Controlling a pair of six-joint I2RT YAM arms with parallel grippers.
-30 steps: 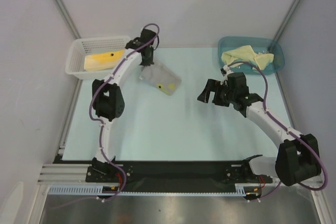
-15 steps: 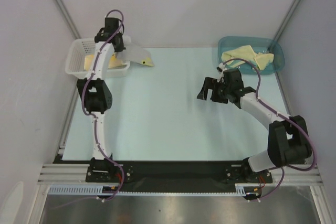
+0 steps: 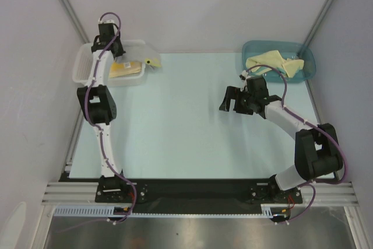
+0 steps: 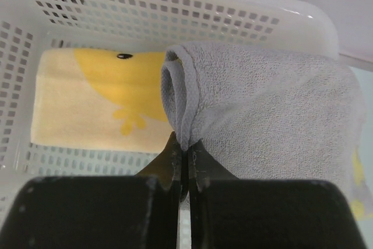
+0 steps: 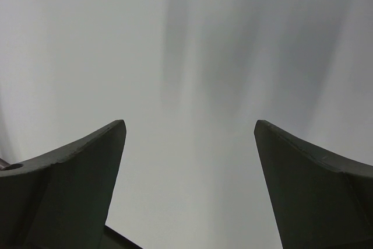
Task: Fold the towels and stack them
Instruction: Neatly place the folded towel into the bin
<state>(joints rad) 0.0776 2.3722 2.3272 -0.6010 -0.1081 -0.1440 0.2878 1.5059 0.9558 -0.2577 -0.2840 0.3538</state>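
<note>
At the upper left of the top view, the left arm reaches over the white basket. The left fingers are pressed together on the rolled edge of a grey towel. This towel hangs over the basket's right-hand side, and in the wrist view its far part drapes across the rim. A yellow patch shows at its lower right corner.

A folded towel, pale with a yellow print, lies flat on the basket floor. It is to the left of the grey towel and partly under it.

The right fingers are wide apart with nothing between them. They sit above the desk, right of centre in the top view and well apart from the basket.

At the upper right, a blue bin holds a crumpled towel of pale yellow. It is just beyond the right arm's wrist.
</note>
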